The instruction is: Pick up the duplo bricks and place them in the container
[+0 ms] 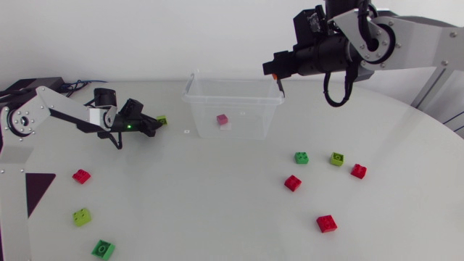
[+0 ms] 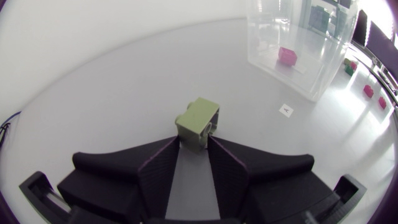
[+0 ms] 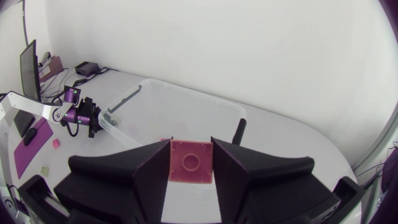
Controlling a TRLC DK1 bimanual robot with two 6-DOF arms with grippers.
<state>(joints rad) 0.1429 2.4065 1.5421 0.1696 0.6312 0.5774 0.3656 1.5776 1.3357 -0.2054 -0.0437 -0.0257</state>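
My right hand (image 3: 191, 143) was clamped on a pink brick (image 3: 191, 163), one finger on each side. I held it high up by the edge of the clear box (image 1: 232, 109) so the brick could drop in from above. A second pink brick (image 1: 222, 119) already lay on the box floor. My left hand (image 2: 194, 142) was down low on the worktop (image 1: 217, 210), beside the box, with its fingers squeezed on a light green brick (image 2: 199, 121) right at their tips. I think that grip was thin, so a slow lift looked safest. More bricks lay spread out, well apart from the box — red ones (image 1: 292, 183) and green ones (image 1: 301, 157).
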